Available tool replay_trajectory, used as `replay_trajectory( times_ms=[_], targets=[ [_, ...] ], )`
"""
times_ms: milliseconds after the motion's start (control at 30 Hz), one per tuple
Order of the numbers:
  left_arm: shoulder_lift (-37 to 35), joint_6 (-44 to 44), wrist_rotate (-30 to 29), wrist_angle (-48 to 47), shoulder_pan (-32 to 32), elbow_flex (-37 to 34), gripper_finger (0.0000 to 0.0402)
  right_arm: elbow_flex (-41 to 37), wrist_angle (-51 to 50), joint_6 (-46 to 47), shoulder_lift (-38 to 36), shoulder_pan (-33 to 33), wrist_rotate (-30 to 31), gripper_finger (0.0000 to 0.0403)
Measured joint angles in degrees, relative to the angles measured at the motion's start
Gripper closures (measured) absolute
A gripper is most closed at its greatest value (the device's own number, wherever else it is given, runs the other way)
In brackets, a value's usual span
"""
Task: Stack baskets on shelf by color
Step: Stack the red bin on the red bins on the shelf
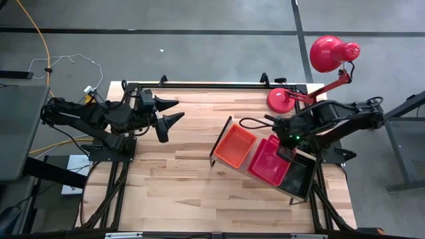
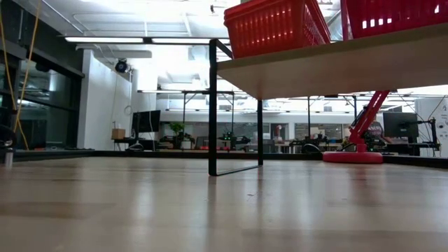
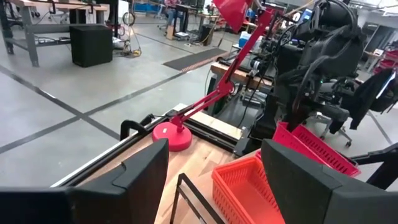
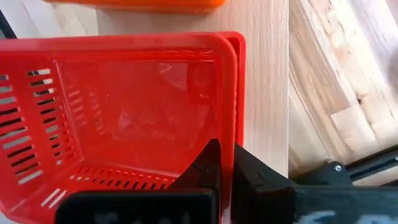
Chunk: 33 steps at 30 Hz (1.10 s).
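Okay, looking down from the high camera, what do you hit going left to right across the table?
Left gripper, open → orange basket → red basket, its rim pinched by the right gripper → black basket.

arms: matte black, jointed | fingers (image 3: pixel 292 180): broad dark wedges | right arm: green indicator light, black cable loop
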Motion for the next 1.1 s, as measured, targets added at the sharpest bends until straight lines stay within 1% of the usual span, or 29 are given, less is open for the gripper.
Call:
replay_trajectory(
  times_ms=[200,367,833,900,967,1100],
  targets=[
    [0.00,-0.17,0.00,0.00,0.00,0.00,0.0158,-0.03,-0.54,-0.59,1.33,0.00,-0.69,0.0403],
    [0.00,-0.20,0.02,0.00,0.00,-0.01,0.0158,-0.03,-0.56,-0.97,1.91,0.00,-2.43,0.0403],
    [0.00,-1.03,0.02,0.00,0.00,-0.01,0.0158,-0.03,-0.54,0.88,1.85,0.00,-1.96,0.0401],
    [0.00,-1.03,0.02,0.00,0.00,0.00,0.0158,-0.03,-0.52,1.15,1.85,0.00,-1.96,0.0393],
    [0.00,-1.03,0.02,0.00,0.00,0.00,0.0158,-0.03,-0.45,1.75,1.85,0.00,-1.95,0.0375],
    [0.00,-1.03,0.02,0.00,0.00,0.00,0.0158,-0.03,-0.36,2.88,1.85,0.00,-1.96,0.0317]
  ],
)
